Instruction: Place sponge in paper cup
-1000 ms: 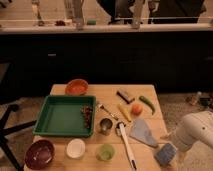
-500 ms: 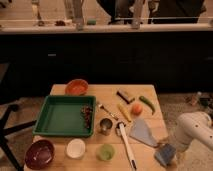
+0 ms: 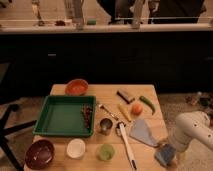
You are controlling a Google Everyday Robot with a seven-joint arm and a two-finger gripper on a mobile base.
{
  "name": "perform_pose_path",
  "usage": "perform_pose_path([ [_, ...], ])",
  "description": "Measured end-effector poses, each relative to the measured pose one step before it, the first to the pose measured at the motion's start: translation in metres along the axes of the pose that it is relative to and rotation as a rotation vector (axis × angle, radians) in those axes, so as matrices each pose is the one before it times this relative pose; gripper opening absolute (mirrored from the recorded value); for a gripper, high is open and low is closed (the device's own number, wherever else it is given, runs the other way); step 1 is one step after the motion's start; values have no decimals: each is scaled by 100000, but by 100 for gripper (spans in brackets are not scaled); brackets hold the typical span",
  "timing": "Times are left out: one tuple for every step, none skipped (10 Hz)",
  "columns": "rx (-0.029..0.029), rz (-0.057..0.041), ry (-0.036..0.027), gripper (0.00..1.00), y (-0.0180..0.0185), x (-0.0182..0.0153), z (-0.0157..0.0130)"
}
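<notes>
Near the table's (image 3: pixel 109 93) front right corner, found the gripper (image 3: pixel 170 152) right at the sponge (image 3: pixel 161 156), jaws spread wide; spotted the paper cup (image 3: pixel 76 148) well apart, front left, beside the maroon bowl (image 3: pixel 39 153).

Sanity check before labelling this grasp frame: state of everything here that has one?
sponge: flat on the table, front right corner.
gripper: open, low at the sponge.
paper cup: upright, looks empty.
green cup: upright, contents unclear.
metal cup: upright.
maroon bowl: upright, looks empty.
orange bowl: upright, looks empty.
green tray: dark cluster inside, at right wall.
cloth: lying flat.
</notes>
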Motion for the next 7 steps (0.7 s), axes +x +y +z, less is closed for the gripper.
perform_pose_path([
  [111, -164, -59, 79, -27, -7, -34],
  [301, -94, -67, 75, 51, 16, -101],
  [357, -266, -202, 63, 22, -13, -101],
  [279, -196, -187, 55, 6, 17, -61],
  [595, -263, -434, 45, 3, 42, -80],
  [529, -434, -679, 35, 56, 75, 2],
  [462, -482, -580, 24, -31, 40, 16],
])
